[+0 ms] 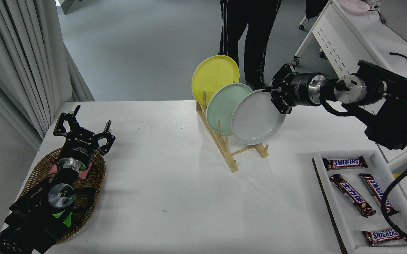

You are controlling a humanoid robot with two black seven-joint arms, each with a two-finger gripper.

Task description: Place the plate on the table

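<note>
The pale grey-white plate [258,118] is held up clear of the front slot of a wooden dish rack [229,148] on the white table [175,197]. Behind it stand a mint green plate [224,104] and a yellow plate [214,76]. My right gripper [275,97] comes in from the right and its fingers sit at the grey-white plate's upper right rim, one on each side of the rim. The plate has been lifted out of the rack. My left gripper [83,128] is parked open at the lower left.
A wicker basket [94,180] lies under my left arm. A white tray [379,158] with several candy bars sits at the front right. A person in dark trousers [249,31] stands beyond the table. A white desk [347,38] is at the back right.
</note>
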